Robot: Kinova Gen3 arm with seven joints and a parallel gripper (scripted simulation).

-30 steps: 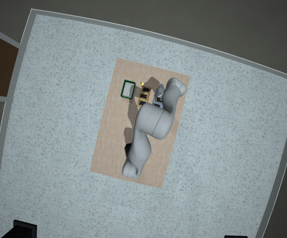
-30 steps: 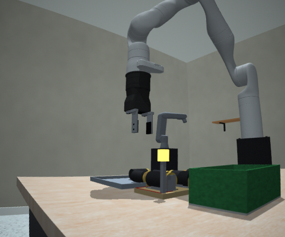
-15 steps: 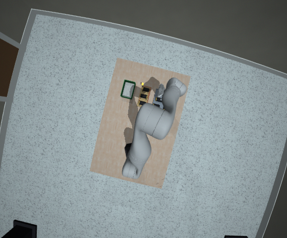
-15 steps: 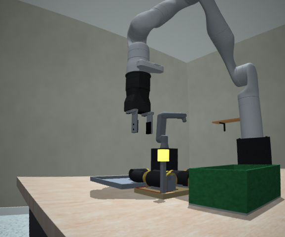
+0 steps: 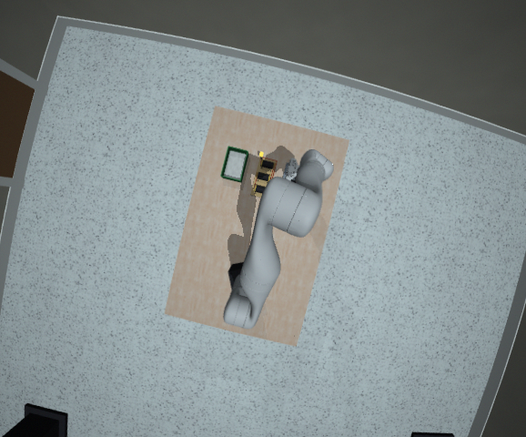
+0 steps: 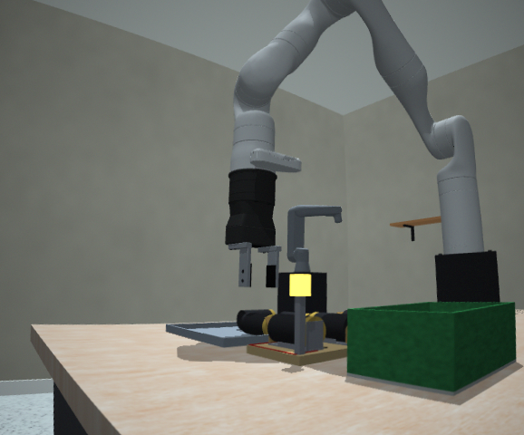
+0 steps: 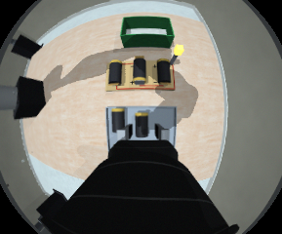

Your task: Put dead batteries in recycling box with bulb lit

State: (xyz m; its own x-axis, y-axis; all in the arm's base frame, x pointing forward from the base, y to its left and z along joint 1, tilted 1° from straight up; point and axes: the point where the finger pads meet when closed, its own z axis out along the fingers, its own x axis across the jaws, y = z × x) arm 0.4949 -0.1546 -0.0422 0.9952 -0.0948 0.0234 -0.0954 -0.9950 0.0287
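Note:
My gripper (image 6: 257, 281) (image 7: 143, 129) is open and empty, above the grey tray (image 6: 197, 333) (image 7: 167, 116). Two black batteries with gold ends, one (image 7: 118, 121) at the left and one (image 7: 141, 126) below the fingers' gap, lie on the tray. The gripper body hides the tray's near part. The holder board (image 6: 299, 360) (image 7: 110, 88) bears three batteries, left (image 7: 115, 73), middle (image 7: 140, 69) and right (image 7: 163, 72); the middle one's gold end faces the tray. The bulb (image 5: 260, 154) (image 6: 299, 285) (image 7: 179, 50) glows yellow. The green box (image 5: 225, 164) (image 6: 401, 351) (image 7: 146, 41) stands upright; no battery shows inside.
The bulb's post (image 6: 299, 323) rises beside the holder's right end in the wrist view. The box stands beyond the holder from the tray. A grey bent arm (image 6: 295, 234) on a black block shows in the background. The robot's black base (image 6: 467, 275) stands at the table's far end.

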